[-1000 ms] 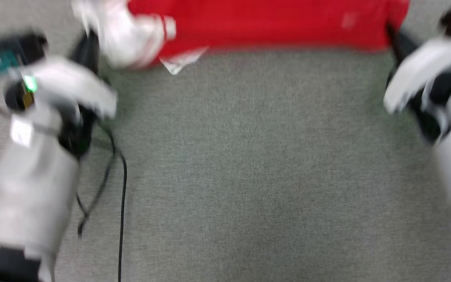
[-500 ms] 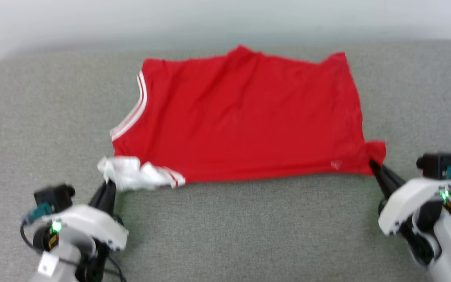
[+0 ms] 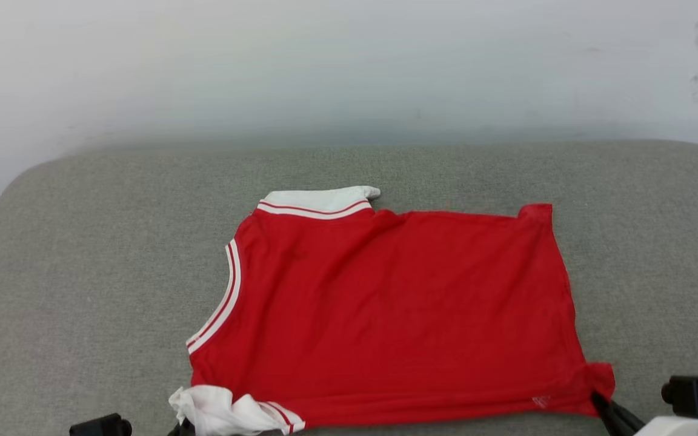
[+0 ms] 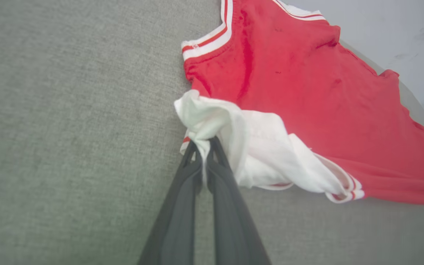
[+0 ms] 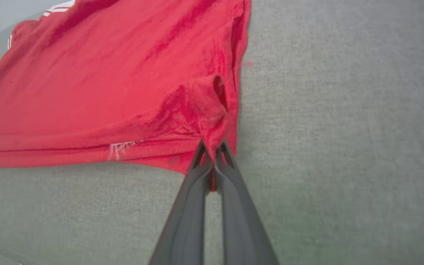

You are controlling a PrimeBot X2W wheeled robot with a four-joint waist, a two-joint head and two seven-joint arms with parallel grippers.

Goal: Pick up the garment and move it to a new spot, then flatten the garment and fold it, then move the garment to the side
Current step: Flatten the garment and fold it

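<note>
Pinching the near edge of the jersey (image 3: pixel 397 315) at both ends, the two grippers sit closest to the robot. The left gripper (image 4: pixel 204 142) has its fingers closed tight on the bunched white sleeve (image 4: pixel 267 154) at the near left corner. The right gripper (image 5: pixel 212 147) is clamped likewise on a puckered fold of red hem at the near right corner. From these two holds the jersey spreads away across the grey cushion (image 3: pixel 82 272), mostly flat, plain red side up, neck trim to the left. Its underside is hidden. A second sleeve (image 3: pixel 319 198) peeks out at the far edge. In the head view both grippers are cut off by the bottom edge. Behind the cushion rises a pale wall (image 3: pixel 349 72).
</note>
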